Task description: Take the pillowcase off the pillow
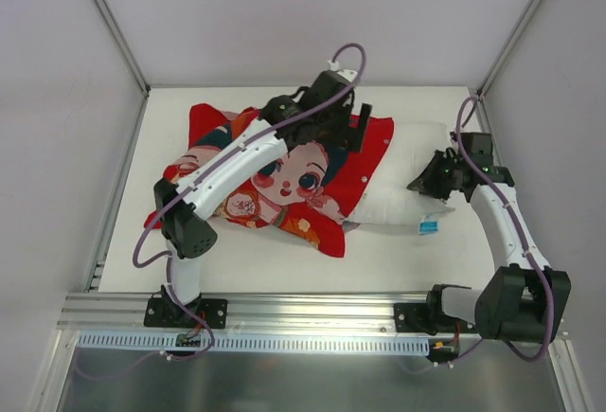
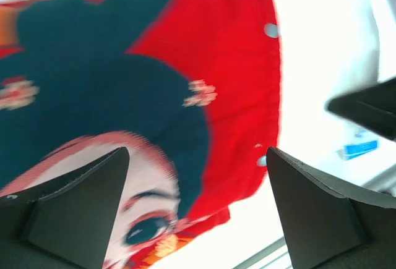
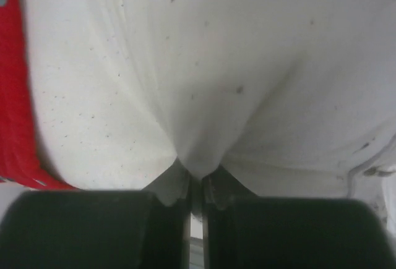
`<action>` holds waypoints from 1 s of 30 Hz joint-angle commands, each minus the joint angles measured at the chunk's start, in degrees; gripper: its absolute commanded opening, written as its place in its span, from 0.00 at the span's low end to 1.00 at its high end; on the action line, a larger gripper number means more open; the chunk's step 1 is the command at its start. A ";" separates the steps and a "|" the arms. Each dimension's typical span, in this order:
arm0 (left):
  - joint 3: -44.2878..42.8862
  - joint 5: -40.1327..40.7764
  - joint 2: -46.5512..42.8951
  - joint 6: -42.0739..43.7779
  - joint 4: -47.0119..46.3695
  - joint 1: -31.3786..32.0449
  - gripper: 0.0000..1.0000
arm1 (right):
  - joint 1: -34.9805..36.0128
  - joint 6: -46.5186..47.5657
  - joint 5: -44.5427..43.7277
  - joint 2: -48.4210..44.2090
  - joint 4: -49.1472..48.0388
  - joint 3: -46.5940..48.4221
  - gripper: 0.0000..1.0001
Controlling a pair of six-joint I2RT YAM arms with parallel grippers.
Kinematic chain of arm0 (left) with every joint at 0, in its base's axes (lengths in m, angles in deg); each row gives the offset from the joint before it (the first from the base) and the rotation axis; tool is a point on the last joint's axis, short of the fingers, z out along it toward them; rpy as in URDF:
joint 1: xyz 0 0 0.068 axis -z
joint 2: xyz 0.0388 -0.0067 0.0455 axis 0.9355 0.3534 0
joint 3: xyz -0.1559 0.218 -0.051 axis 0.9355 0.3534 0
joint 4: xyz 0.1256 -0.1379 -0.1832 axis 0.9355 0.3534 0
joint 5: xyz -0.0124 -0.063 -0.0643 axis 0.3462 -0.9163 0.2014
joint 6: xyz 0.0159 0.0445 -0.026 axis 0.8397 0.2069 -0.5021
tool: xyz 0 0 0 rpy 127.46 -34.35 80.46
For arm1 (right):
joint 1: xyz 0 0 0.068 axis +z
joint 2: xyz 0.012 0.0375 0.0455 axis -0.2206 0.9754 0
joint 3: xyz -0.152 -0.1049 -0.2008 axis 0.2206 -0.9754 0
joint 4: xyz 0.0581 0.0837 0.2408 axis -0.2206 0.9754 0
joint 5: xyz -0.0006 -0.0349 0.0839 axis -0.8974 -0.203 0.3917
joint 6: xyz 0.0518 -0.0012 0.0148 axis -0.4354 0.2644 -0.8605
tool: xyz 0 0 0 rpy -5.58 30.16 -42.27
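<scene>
Overhead looks down; wrist cameras hug pillowcase (image 2: 235, 65), pillow (image 3: 216, 65).

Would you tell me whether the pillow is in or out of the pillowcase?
Partly out: the pillow shows bare right of the pillowcase; the rest is covered.

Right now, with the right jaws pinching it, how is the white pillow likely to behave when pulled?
Probably soft and floppy: the pillow puckers into the shut jaws of the right arm. Likely to drag rather than slide free, since the pillowcase covers its other end.

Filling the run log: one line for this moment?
left gripper open over pillowcase | right gripper shut on pillow | pillow partly out
</scene>
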 commanded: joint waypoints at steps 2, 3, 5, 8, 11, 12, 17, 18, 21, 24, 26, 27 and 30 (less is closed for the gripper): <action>-5.11 -0.91 3.37 2.93 5.30 3.77 0.94 | 5.45 -1.49 6.70 -3.10 -5.03 -5.41 0.01; -5.11 -1.08 4.33 2.93 5.48 4.64 0.95 | 6.33 -1.66 6.00 -3.90 -5.12 -6.55 0.01; -5.02 -1.61 5.13 3.10 5.48 5.18 0.95 | 6.52 -1.84 5.56 -6.53 -5.73 -7.70 0.01; -5.11 -1.61 6.80 4.07 5.57 6.14 0.95 | 6.43 -1.93 5.38 -9.09 -5.39 -9.19 0.01; -5.11 -2.05 8.90 4.78 5.65 7.11 0.95 | 6.52 -2.28 6.43 -9.79 -5.12 -9.98 0.01; -5.11 -1.62 9.43 5.04 5.74 7.46 0.95 | 6.52 -2.45 6.52 -10.05 -5.12 -10.34 0.01; -4.93 3.75 14.70 4.16 7.14 7.64 0.84 | 6.60 -2.63 5.91 -11.98 -4.33 -10.69 0.01; -4.93 4.01 15.23 4.07 7.32 7.64 0.74 | 6.52 -2.63 5.82 -12.25 -3.81 -10.69 0.01; -5.11 6.64 16.73 2.93 8.20 7.64 0.50 | 6.60 -2.54 4.94 -13.65 -3.19 -10.95 0.01; -5.55 12.44 15.42 1.88 9.69 6.42 0.16 | 6.52 -2.02 1.09 -14.80 -1.35 -11.57 0.01; -4.76 14.99 12.09 -0.58 10.40 2.82 0.06 | 6.34 -2.45 -4.18 -15.15 -0.03 -12.44 0.01; -3.89 14.65 10.68 -1.37 10.57 1.07 0.05 | 5.99 -2.63 -5.33 -15.24 0.50 -12.88 0.01; 1.38 9.74 4.09 -4.97 10.40 -8.68 0.00 | 2.32 -3.42 -5.69 -16.64 1.12 -15.52 0.01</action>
